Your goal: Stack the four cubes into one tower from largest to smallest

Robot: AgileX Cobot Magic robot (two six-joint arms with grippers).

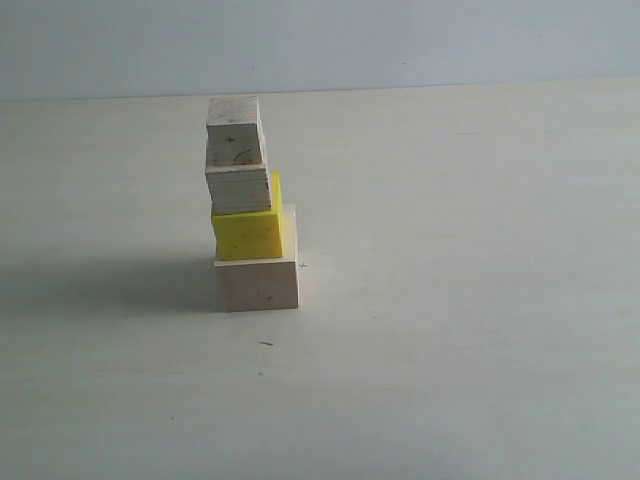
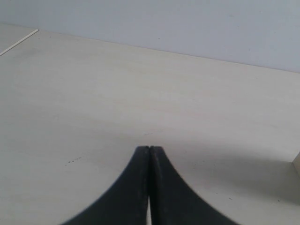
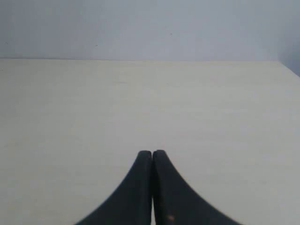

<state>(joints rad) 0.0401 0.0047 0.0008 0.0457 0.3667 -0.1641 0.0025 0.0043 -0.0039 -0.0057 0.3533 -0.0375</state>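
Surface: pale cream tabletop (image 1: 480, 300), matte, with a few tiny dark specks, meeting a plain light grey-blue wall (image 1: 320, 40) at the back.
Tower: four cubes stacked in one tower (image 1: 248, 225), standing left of centre in the exterior view, about midway between front and back.
Bottom: large pale wood cube (image 1: 258, 285), resting flat on the tabletop.
Second: yellow cube (image 1: 247, 235), bright, a little smaller, sitting on the large one.
Third: layered-edge wood cube (image 1: 238, 190), smaller again, thin plies showing on its front face, sitting on the yellow one.
Top: smallest wood cube (image 1: 234, 130), pale, with faint dark marks on its front.
Alignment: upright, but each upper cube sits toward the left side of the one beneath, so the right side steps inward.
Shadow: soft grey shadow (image 1: 110, 285) stretching left from the base.
Left gripper (image 2: 149, 149): dark fingers pressed together, holding nothing, over bare tabletop; outside the exterior view.
Right gripper (image 3: 153, 152): dark fingers pressed together, holding nothing, over bare tabletop; outside the exterior view.
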